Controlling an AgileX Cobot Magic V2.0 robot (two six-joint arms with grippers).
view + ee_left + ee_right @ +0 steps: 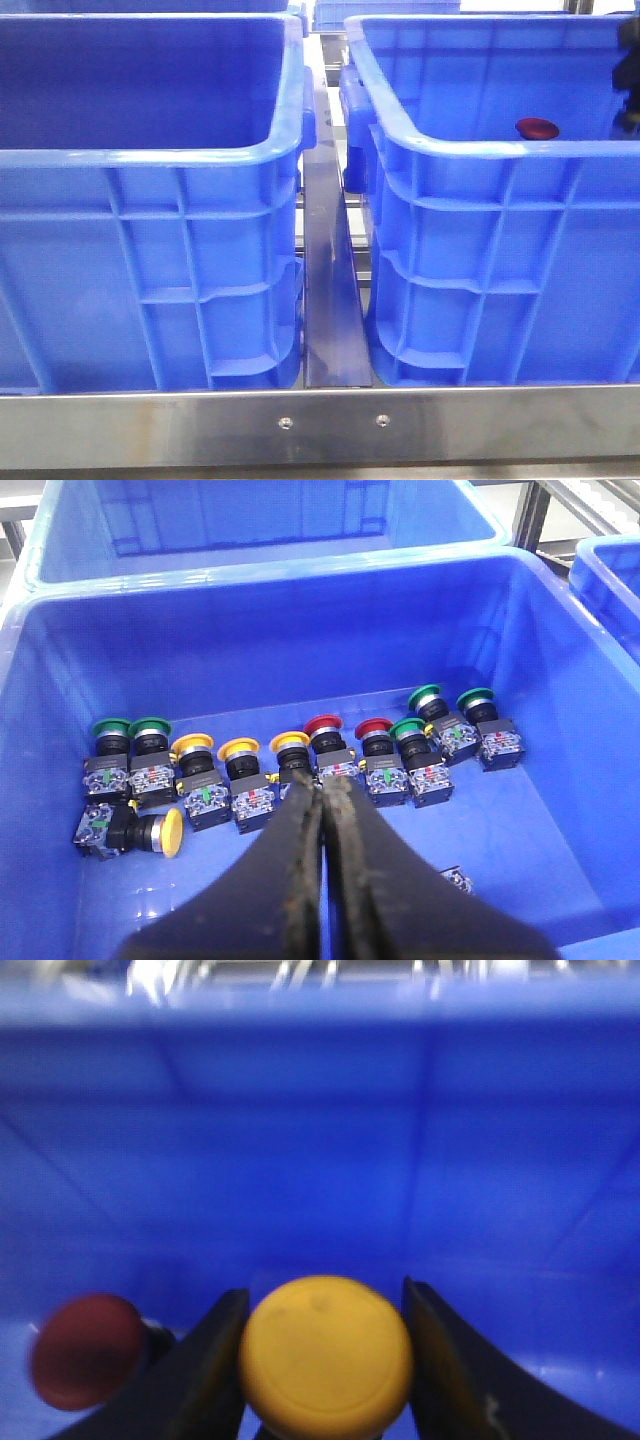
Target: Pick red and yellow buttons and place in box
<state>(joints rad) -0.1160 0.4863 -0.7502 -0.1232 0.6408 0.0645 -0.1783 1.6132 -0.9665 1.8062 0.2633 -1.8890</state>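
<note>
My right gripper [324, 1292] is shut on a yellow button [325, 1360], its fingers pressed against both sides of the cap, low inside the right blue box [480, 148]. A dark-red button [85, 1350] lies just beside it on the box floor and also shows in the front view [537, 127]. My left gripper [322, 780] is shut and empty. It hovers over a row of yellow buttons [239, 748] and red buttons [323, 725] in the other blue crate [250, 650]. One more yellow button [170, 832] lies on its side.
Green buttons [112, 727] sit at both ends of the row. The left crate [150, 155] and the right box are split by a metal rail [330, 300]. A steel bar [320, 425] runs along the front. Another blue crate [250, 520] stands behind.
</note>
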